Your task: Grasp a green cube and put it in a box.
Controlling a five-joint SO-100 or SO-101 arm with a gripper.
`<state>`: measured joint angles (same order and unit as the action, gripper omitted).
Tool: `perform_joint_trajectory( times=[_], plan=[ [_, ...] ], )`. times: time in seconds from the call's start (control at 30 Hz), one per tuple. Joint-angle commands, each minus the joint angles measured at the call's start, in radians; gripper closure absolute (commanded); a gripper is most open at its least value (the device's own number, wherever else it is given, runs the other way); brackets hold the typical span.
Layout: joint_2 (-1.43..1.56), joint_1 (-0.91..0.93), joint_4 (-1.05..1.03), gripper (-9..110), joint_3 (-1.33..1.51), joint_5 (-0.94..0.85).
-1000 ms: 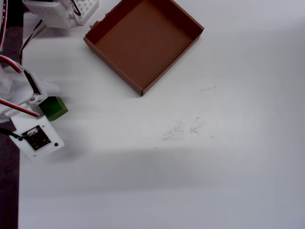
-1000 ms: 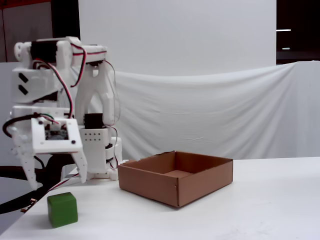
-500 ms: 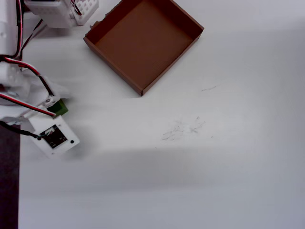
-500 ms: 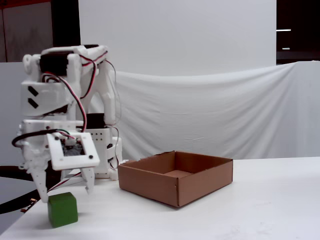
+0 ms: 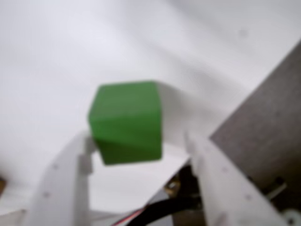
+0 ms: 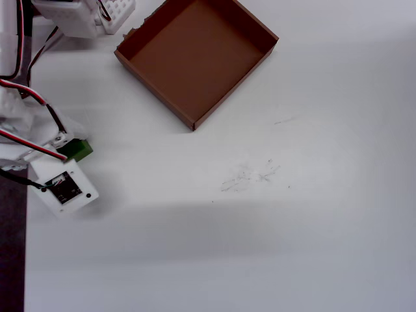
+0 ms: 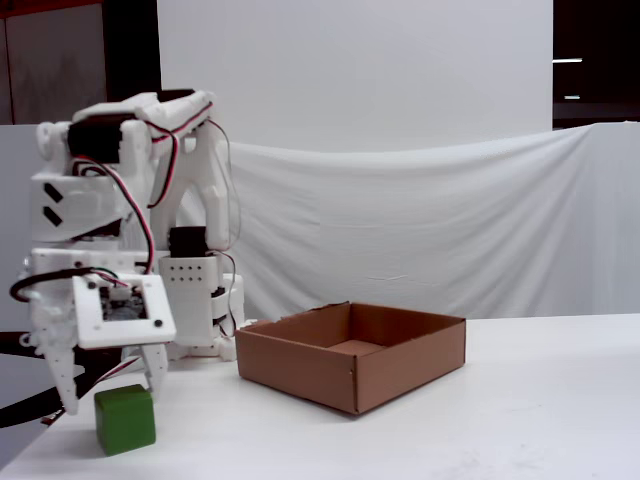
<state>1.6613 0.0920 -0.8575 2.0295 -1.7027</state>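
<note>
The green cube (image 7: 125, 420) sits on the white table at the left, well apart from the box. In the overhead view the cube (image 6: 80, 149) is partly hidden under the arm's wrist. My gripper (image 7: 112, 395) hangs over it with its white fingers spread to either side. In the blurred wrist view the gripper (image 5: 138, 141) is open. The cube (image 5: 127, 122) lies between the fingers, against the left finger (image 5: 70, 179), with a gap to the right finger (image 5: 211, 174). The brown cardboard box (image 6: 195, 122) lies empty at the top centre of the overhead view, and its wall (image 7: 300, 375) shows right of the cube.
The arm's white base (image 7: 195, 300) stands behind the cube, left of the box. The table's left edge (image 6: 12, 247) runs close beside the gripper. Faint scuff marks (image 6: 250, 175) lie mid-table. A white cloth (image 7: 450, 230) hangs behind.
</note>
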Motion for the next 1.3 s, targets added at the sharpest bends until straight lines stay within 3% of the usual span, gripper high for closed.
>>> perform_joint_trajectory(
  times=[0.0,0.4,1.2,1.27],
  plan=[
    [0.009,-0.008,0.015,75,-0.021,-0.028],
    [0.017,-0.031,0.123,76,0.078,-0.023],
    [0.064,-0.038,0.087,87,0.069,0.018],
    [0.081,-0.032,0.017,87,0.031,0.037]
  ],
)
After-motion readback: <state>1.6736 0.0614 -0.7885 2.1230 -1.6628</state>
